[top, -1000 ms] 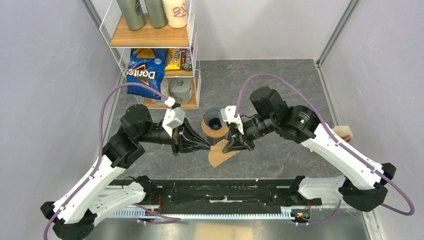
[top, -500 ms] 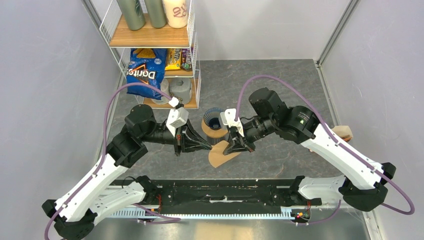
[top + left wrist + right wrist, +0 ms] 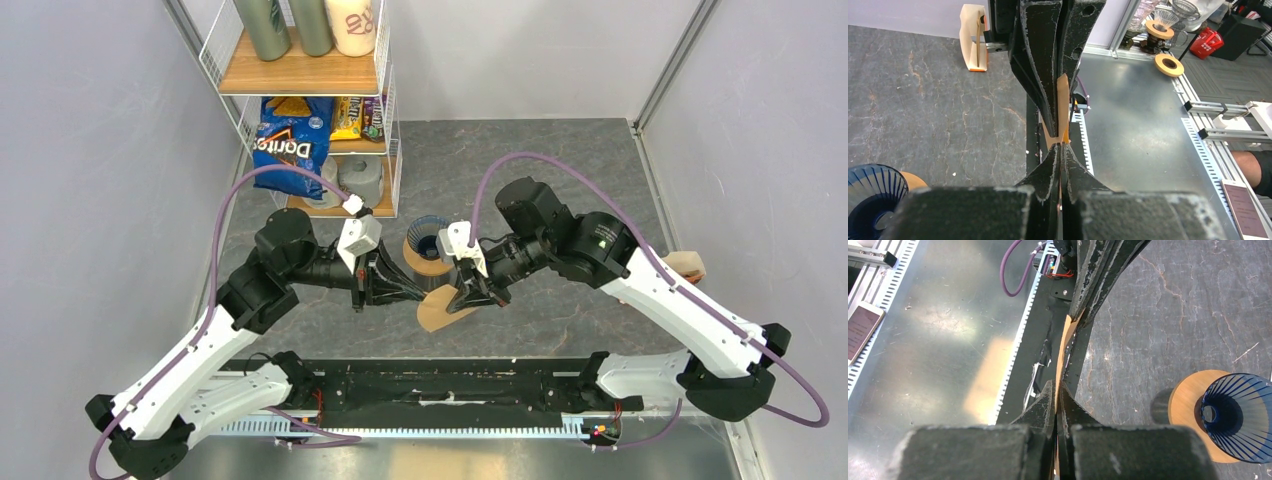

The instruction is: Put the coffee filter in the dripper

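The coffee filter [image 3: 437, 312], a flat light-brown paper piece, hangs above the table just in front of the dripper. My left gripper [image 3: 427, 293] is shut on its left edge. My right gripper [image 3: 461, 298] is shut on its right edge. The two grippers face each other, tips close together. In the left wrist view the filter [image 3: 1063, 107] shows edge-on between my shut fingertips [image 3: 1054, 165]. In the right wrist view it [image 3: 1064, 342] shows edge-on too. The dripper [image 3: 430, 238], a dark blue ribbed cone, sits on a tan wooden ring [image 3: 422, 266]. It also shows in both wrist views [image 3: 868, 195] [image 3: 1235, 416].
A wire shelf [image 3: 305, 75] at the back left holds cans, a Doritos bag [image 3: 290, 145] and snacks. An orange-and-white holder [image 3: 687, 265] stands at the right wall. A black rail [image 3: 450, 385] runs along the near table edge.
My left gripper has hardly moved at the filter and is shut on its left edge. My right gripper, holding the filter, has hardly moved.
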Motion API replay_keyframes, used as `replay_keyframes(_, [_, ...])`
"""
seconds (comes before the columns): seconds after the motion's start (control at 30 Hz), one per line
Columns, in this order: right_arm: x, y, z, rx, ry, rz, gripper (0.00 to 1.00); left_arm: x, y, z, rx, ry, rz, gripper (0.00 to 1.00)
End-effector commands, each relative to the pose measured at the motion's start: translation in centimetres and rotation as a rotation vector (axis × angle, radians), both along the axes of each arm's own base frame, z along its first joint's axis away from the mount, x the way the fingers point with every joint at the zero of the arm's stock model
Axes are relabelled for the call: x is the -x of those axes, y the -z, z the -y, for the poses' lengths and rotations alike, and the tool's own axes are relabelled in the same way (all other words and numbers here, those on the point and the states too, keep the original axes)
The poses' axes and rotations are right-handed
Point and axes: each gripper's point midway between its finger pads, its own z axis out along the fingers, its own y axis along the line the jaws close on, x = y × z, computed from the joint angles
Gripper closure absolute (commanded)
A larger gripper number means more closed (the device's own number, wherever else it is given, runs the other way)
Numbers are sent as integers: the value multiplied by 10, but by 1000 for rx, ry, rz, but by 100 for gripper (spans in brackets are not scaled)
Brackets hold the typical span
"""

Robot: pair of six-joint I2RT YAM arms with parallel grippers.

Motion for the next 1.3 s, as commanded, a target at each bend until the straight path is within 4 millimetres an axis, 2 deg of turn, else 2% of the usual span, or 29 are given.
replay_keyframes(0.0, [-2, -17, -5, -42, 3, 22, 100, 4, -5, 1, 25, 20, 18, 98])
replay_keyframes(0.3, [-6, -20, -12, -48, 21, 6, 100, 1, -1, 4, 14, -3, 3, 91])
replay_keyframes(0.4, [-8, -21, -13, -47, 27, 2, 100, 0, 2, 5, 8, -5, -3, 84])
replay_keyframes(0.63, [-10, -16, -12, -35, 43, 5, 100, -1, 4, 4, 2, -26, -4, 76])
replay_keyframes(0.8, [-11, -21, -17, -47, 44, -8, 100, -12, 14, 8, -20, -76, -26, 74])
replay_keyframes(1.07, [-11, -24, -19, -56, 53, -21, 100, -9, 23, 11, -29, -63, -45, 66])
replay_keyframes(1.27, [-12, -26, -22, -69, 57, -34, 100, -5, 21, 14, 0, -39, -71, 67])
